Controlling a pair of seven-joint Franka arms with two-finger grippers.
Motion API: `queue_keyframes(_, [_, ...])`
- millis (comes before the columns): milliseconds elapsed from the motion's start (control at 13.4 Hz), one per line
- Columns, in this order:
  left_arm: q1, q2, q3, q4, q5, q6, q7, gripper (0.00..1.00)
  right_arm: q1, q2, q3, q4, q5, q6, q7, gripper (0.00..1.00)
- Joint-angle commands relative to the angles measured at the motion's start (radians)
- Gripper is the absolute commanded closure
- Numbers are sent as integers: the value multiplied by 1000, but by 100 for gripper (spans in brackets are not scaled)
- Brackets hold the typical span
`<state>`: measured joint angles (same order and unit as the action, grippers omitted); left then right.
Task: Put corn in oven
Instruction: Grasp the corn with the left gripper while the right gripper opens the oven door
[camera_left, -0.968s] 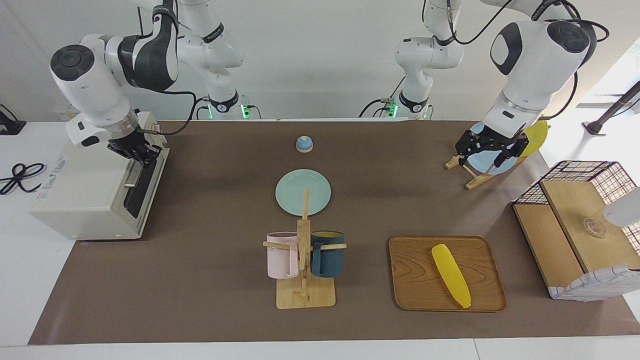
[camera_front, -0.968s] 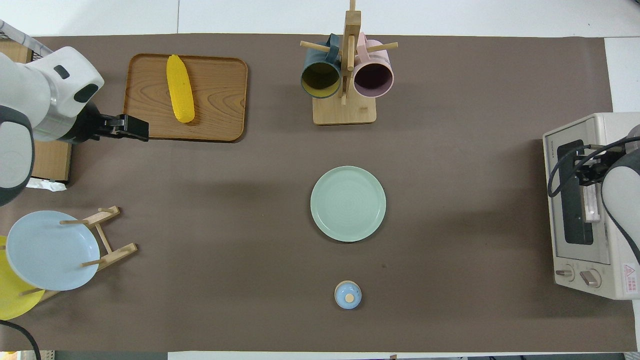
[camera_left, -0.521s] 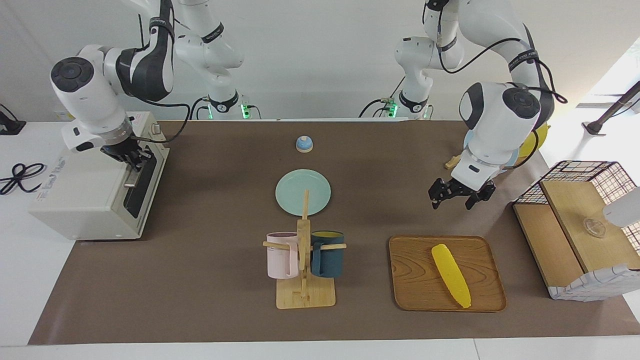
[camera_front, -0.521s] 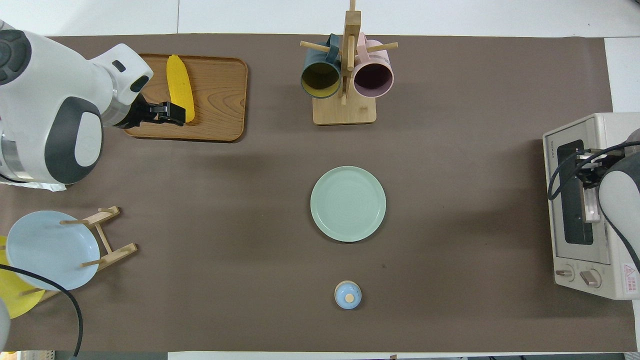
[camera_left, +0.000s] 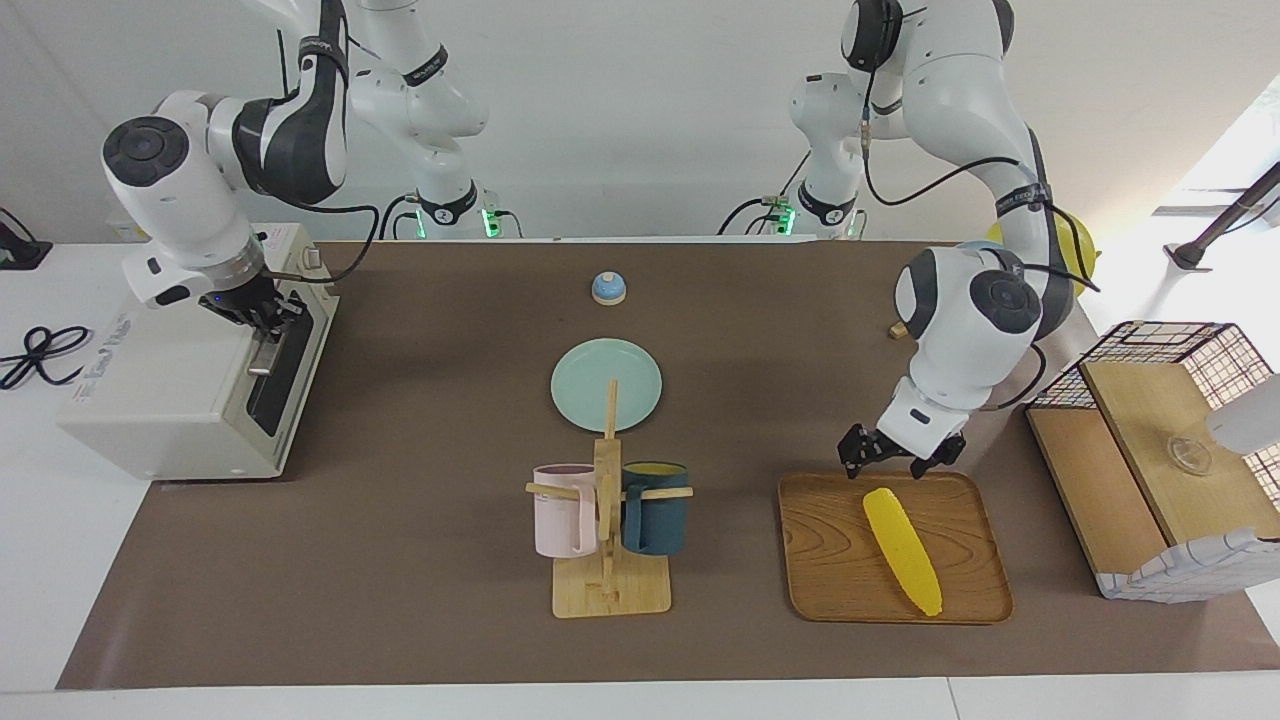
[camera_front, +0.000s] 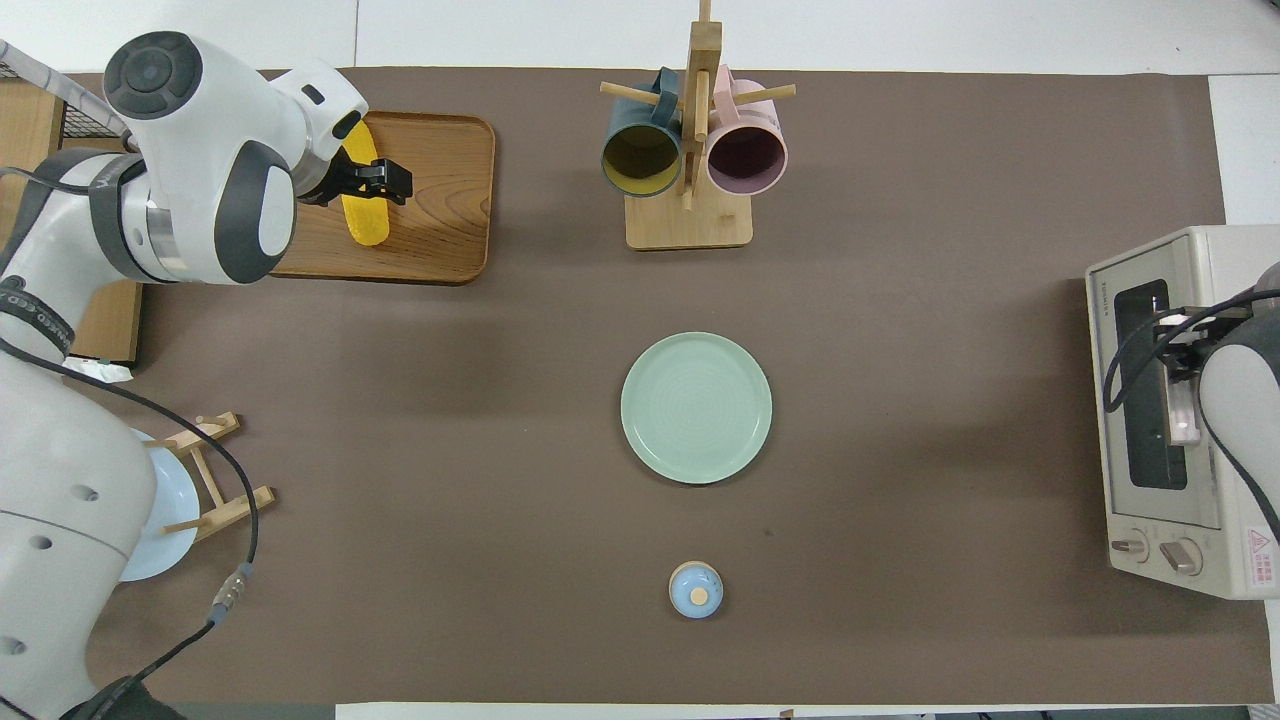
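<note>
The yellow corn lies slantwise on a wooden tray toward the left arm's end of the table. My left gripper hangs open above the tray's middle, over the corn. From overhead, the left gripper covers the middle of the corn. The cream-white oven stands at the right arm's end with its dark glass door closed. My right gripper is shut at the upper end of the door's metal handle. Whether it clamps the bar does not show.
A mint plate lies mid-table. A wooden mug rack with a pink and a dark blue mug stands farther from the robots. A small blue knob sits nearer them. A wire-framed wooden shelf stands beside the tray.
The left arm swung a little further over the tray and came down close to the corn, its gripper still open. The right gripper shifted slightly at the oven handle.
</note>
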<state>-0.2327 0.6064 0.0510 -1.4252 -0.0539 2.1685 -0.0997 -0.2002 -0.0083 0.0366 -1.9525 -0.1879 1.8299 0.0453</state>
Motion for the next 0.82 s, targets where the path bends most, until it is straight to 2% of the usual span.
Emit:
queue_keyframes(0, [3,55,20,60,3,54,-3,0,-21,-24,8,-52,-12,45,-25,100])
queue_keyframes(149, [7,53,18,22,-10,117,-5,0,-13,-24,9,-65,-8,52,-21,100])
queue_keyframes(744, [30,101,17,28,-18,148,5,0,22,-22,16,-129,88,124,-15,100])
